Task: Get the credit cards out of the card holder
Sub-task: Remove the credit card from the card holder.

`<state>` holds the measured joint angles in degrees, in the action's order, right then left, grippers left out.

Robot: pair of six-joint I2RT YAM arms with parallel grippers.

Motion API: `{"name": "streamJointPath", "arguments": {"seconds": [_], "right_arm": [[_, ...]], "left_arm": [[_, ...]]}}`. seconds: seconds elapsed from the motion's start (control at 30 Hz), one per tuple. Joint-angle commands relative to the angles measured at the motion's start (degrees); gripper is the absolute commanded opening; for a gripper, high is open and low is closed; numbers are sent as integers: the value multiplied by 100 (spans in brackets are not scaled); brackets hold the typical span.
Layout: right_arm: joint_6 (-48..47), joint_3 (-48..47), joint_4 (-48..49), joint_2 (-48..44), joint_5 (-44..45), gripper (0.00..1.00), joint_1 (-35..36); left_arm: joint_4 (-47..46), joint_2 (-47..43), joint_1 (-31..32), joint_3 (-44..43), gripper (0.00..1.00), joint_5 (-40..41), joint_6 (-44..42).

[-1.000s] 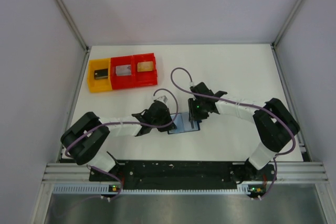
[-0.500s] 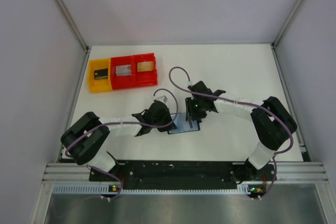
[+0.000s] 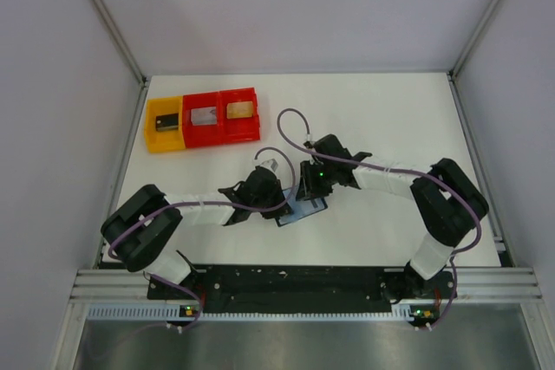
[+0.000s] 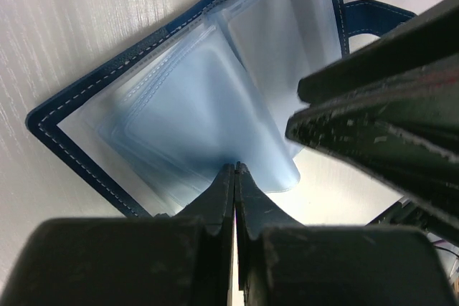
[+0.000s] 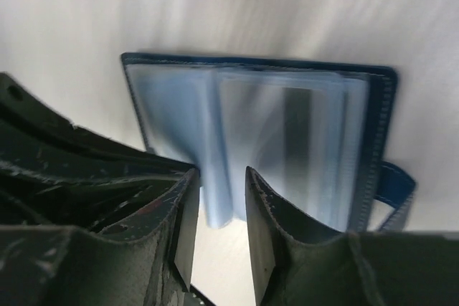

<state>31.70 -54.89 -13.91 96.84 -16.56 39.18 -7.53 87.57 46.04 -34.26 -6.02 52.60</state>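
The card holder point(image 3: 305, 210) lies open on the table between the two arms. It is navy with clear light-blue sleeves, and it also shows in the left wrist view point(image 4: 179, 98) and the right wrist view point(image 5: 301, 134). My left gripper point(image 3: 282, 203) is shut on the near edge of one sleeve point(image 4: 235, 167). My right gripper point(image 3: 306, 190) is open, and in the right wrist view point(image 5: 221, 174) a loose sleeve edge hangs between its jaws. A dark stripe shows through one sleeve point(image 5: 296, 127), blurred. The clasp tab point(image 4: 373, 12) sticks out at the far edge.
A yellow bin point(image 3: 163, 125) and two joined red bins point(image 3: 223, 115) stand at the back left, each holding a card. One of the right gripper's fingers point(image 4: 387, 116) crowds the right side of the left wrist view. White walls enclose the table.
My right gripper has moved left over the card holder. The holder has turned slightly under it. The left arm has stayed put.
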Motion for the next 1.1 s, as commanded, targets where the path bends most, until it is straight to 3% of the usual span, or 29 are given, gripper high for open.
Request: {"name": "streamJointPath", "arguments": {"seconds": [0.0, 0.17, 0.33, 0.47, 1.07], "right_arm": [[266, 49, 626, -16, -858, 29, 90], [214, -56, 548, -112, -903, 25, 90], [-15, -30, -251, -542, 553, 29, 90], [-147, 5, -744, -728, 1048, 33, 108], [-6, 198, -973, -517, 1172, 34, 178]], "left_arm": [[375, 225, 54, 209, 0, 136, -74], [366, 234, 54, 218, 0, 136, -57], [454, 41, 63, 271, 0, 241, -57], [665, -144, 63, 262, 0, 452, -144], [1482, -205, 256, 78, 0, 954, -329]]}}
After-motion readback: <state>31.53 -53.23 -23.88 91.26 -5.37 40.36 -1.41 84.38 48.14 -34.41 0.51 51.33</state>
